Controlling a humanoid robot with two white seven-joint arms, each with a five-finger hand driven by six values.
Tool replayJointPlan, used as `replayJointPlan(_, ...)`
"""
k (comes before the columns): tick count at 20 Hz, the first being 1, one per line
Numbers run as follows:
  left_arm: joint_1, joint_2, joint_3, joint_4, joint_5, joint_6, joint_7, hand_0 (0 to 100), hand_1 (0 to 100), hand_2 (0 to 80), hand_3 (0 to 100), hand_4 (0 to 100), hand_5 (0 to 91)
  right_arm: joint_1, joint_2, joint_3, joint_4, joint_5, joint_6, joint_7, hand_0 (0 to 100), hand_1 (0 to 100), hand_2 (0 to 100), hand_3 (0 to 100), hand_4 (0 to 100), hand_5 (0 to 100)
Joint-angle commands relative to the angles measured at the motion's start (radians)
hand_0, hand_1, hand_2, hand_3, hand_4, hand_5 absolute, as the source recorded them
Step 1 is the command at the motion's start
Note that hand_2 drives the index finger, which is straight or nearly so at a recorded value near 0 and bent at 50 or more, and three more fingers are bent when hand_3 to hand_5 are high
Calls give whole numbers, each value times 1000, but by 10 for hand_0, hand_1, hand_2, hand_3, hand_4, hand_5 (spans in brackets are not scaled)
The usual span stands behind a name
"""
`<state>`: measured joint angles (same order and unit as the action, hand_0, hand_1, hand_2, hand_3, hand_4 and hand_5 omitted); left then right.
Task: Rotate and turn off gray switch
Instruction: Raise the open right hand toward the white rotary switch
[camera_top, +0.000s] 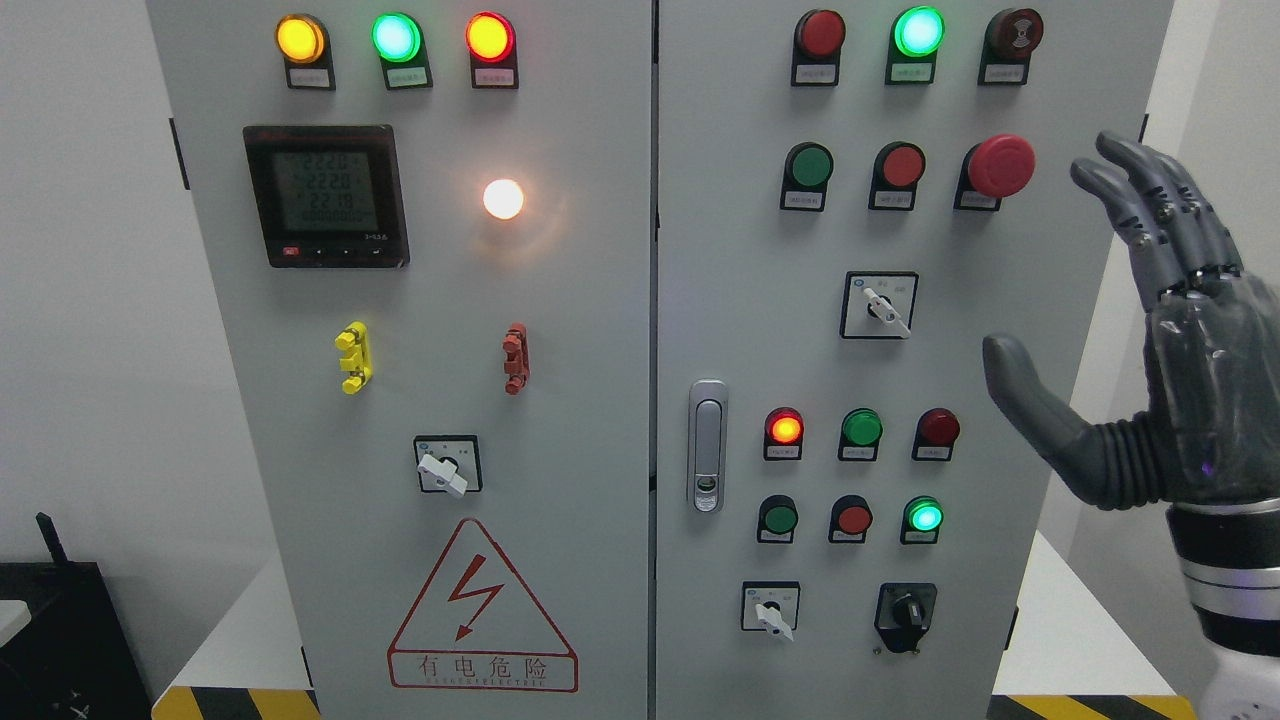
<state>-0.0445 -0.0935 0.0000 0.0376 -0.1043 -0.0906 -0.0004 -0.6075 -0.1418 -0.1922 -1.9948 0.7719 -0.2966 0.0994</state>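
We note one right hand (1160, 330) in view: dark grey, translucent-looking palm shell, segmented fingers (1150, 195) with small metal screws at the knuckles. The thumb (1040, 400) is smooth and has a ribbed, bellows-like base. Wrist: a silver ring, then a black band, then a white forearm shell.

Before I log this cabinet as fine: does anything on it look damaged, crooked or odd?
Nothing stands out. The lamps, rotary switches and door handle sit straight and intact; the right hand hovers open beside the panel, touching nothing.
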Motion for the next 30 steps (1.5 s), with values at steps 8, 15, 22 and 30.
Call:
replayJointPlan(8,0,0,32,-1,0,0,0,120,389,0,0,0,0,-3,1,0,2,0,1,0,351,276,55,37,0,0)
replayJointPlan(15,0,0,32,1,0,0,0,120,389,0,0,0,0,-11,-1,0,17,3,40,-3,164,274,74,144,95,13)
replayJointPlan(22,0,0,32,-1,0,0,0,120,389,0,0,0,0,-11,1,-1,59,4,42,-3,109,358,76,410,205,123)
replayJointPlan(30,0,1,32,-1,0,0,0,120,389,0,0,0,0,-9,14,5,120,24,43,-69,137,348,242,630,633,769)
